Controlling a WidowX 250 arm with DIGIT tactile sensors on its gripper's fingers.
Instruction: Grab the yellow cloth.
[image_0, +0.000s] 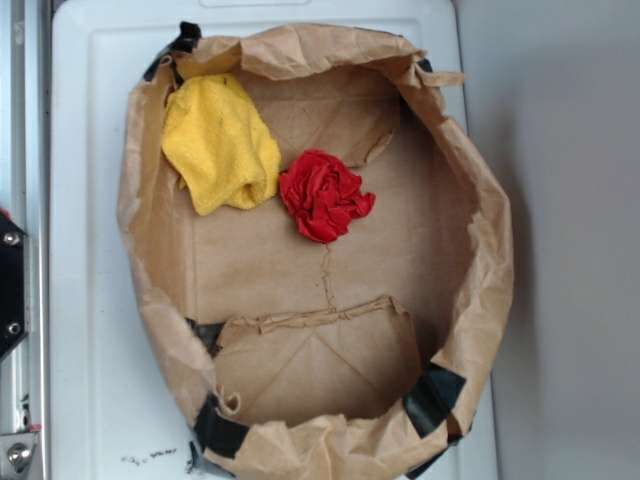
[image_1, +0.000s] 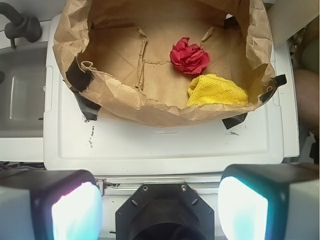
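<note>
While gripper (image_1: 160, 200) hangs released, 1 yellow cloth (image_0: 220, 142) & 1 red cloth (image_0: 323, 195) lie in 1 paper bag (image_0: 480, 300).

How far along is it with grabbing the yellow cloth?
Nothing looks done yet. The yellow cloth lies untouched inside the paper bag, beside the red cloth. The gripper is open, outside the bag's rim. Left: reach in, close on the cloth, lift.

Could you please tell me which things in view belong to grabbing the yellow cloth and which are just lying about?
Belongs to the job:
- yellow cloth, lying inside the bag against its wall
- gripper, open and well short of the bag

Just lying about:
- red cloth, right beside the yellow one
- brown paper bag holding both
- white lid beneath the bag
</note>
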